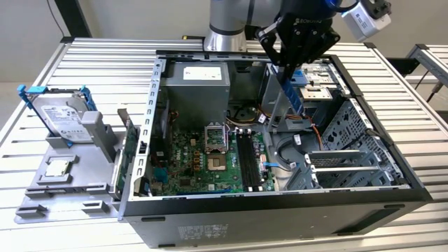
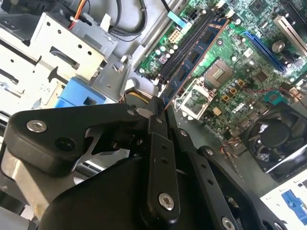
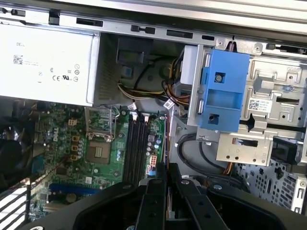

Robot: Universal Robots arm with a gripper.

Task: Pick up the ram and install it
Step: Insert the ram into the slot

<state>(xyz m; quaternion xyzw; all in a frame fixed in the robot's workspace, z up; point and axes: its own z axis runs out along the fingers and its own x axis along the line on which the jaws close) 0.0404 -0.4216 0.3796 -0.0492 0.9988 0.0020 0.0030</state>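
Gripper (image 1: pixel 284 62) hung over the open computer case (image 1: pixel 150 105), closed tight on one short end of the ram (image 1: pixel 292 92). The thin stick was pinched flat between the two pads, and the rest of its length hung down free toward the case interior. Judging by that hold, the narrow board was clamped on its faces so it could not twist, with most of it left clear of the fingers. In the second wrist view the ram (image 2: pixel 194 60) ran straight out from the gripper (image 2: pixel 158 112) and lay across the sight of the black memory slots (image 2: pixel 184 48) on the motherboard (image 2: pixel 249 62). It was well above them and not seated. The slots (image 1: pixel 246 155) looked empty. The case lay on its side with its panel off, presumably so the board faced up for reach from above. At the exterior view's left, the hard drive (image 1: pixel 63 118) and the processor chip (image 1: pixel 56 168) sat apart on a grey tray (image 1: pixel 70 186).
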